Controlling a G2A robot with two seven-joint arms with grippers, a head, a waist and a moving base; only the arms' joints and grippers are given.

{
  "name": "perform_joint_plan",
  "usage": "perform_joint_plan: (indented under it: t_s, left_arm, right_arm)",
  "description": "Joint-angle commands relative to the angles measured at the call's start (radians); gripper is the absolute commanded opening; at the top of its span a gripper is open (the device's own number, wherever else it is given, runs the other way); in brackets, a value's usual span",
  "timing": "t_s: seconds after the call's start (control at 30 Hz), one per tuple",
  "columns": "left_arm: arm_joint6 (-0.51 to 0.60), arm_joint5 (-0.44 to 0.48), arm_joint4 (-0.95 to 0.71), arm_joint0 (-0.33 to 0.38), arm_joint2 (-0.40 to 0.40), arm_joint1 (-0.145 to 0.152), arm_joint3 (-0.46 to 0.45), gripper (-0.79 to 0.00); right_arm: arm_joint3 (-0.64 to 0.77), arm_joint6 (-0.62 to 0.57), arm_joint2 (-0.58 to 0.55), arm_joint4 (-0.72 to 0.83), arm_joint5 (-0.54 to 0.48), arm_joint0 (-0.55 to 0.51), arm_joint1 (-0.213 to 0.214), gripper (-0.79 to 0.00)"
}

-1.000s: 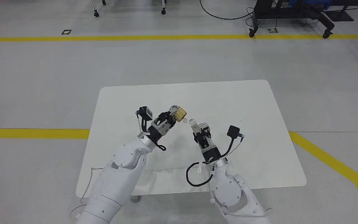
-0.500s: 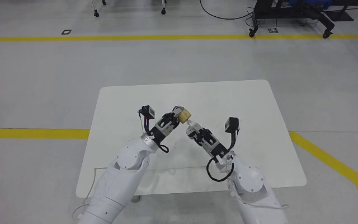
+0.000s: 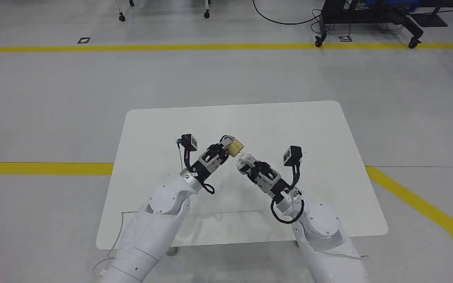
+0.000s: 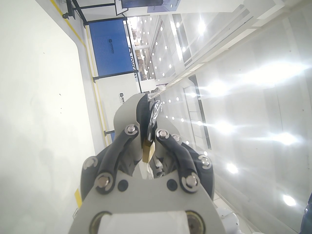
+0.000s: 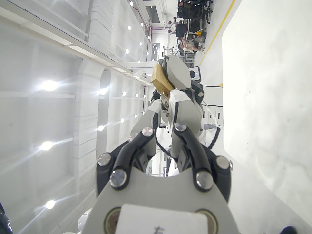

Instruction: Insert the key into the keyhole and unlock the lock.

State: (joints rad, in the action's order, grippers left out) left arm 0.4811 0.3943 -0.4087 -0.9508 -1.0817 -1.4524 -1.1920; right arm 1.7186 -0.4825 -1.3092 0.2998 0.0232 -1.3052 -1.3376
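My left gripper (image 3: 226, 148) is shut on a brass padlock (image 3: 235, 146) and holds it above the middle of the white table (image 3: 311, 127). In the left wrist view the padlock's brass body (image 4: 148, 151) and silver shackle (image 4: 155, 110) sit between that gripper's (image 4: 149, 113) fingers. My right gripper (image 3: 244, 163) is just beside the padlock, closing on a small silver key (image 5: 166, 97). In the right wrist view the key's tip meets the lower end of the padlock (image 5: 159, 80). I cannot tell how deep the key sits in the keyhole.
The tabletop (image 5: 263, 93) lies bare under both arms. Yellow floor lines (image 3: 212, 47) run past the table, and a wheeled cart (image 3: 368, 18) stands far behind it.
My right arm has swung its elbow out to the right and turned its open gripper to close around the key already in the padlock. The left gripper with the padlock has shifted slightly to the right.
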Motion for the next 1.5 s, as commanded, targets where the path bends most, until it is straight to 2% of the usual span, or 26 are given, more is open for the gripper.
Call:
perform_joint_plan:
  t_s: [0.0, 0.17, 0.2, 0.23, 0.27, 0.6, 0.9, 1.03, 1.33, 1.47]
  left_arm:
    - [0.003, -0.002, 0.002, 0.000, -0.001, 0.000, 0.001, -0.785]
    - [0.005, 0.000, 0.006, -0.001, -0.003, -0.001, 0.000, -0.785]
    - [0.005, 0.002, 0.008, -0.001, -0.004, -0.001, 0.000, -0.785]
    - [0.007, 0.004, 0.010, -0.001, -0.004, -0.001, 0.001, -0.785]
    - [0.007, 0.010, 0.012, -0.002, -0.005, -0.001, 0.000, -0.785]
    - [0.028, 0.073, 0.066, -0.006, -0.008, 0.000, 0.002, -0.785]
    - [0.030, 0.184, 0.119, -0.017, -0.010, 0.002, 0.001, -0.785]
    - [0.030, 0.206, 0.127, -0.021, -0.014, 0.003, -0.001, -0.785]
    - [0.044, 0.219, 0.123, -0.028, -0.029, 0.007, -0.002, -0.785]
    - [0.053, 0.206, 0.117, -0.032, -0.036, 0.009, -0.002, -0.785]
  right_arm:
    - [-0.008, 0.004, 0.001, 0.013, 0.019, 0.008, 0.000, -0.723]
    - [-0.024, -0.008, 0.006, 0.056, 0.065, 0.027, -0.001, -0.696]
    - [-0.028, -0.016, 0.005, 0.069, 0.077, 0.032, 0.000, -0.717]
    - [-0.032, -0.022, 0.004, 0.081, 0.087, 0.036, 0.000, -0.776]
    - [-0.036, -0.030, 0.002, 0.094, 0.097, 0.040, 0.000, -0.785]
    - [-0.069, -0.137, -0.021, 0.203, 0.167, 0.065, 0.008, -0.785]
    - [-0.133, -0.296, -0.059, 0.367, 0.290, 0.101, 0.019, -0.785]
    - [-0.162, -0.352, -0.073, 0.415, 0.337, 0.119, 0.025, -0.785]
    - [-0.180, -0.364, -0.089, 0.454, 0.338, 0.125, 0.035, -0.785]
    - [-0.158, -0.355, -0.111, 0.435, 0.287, 0.111, 0.041, -0.785]
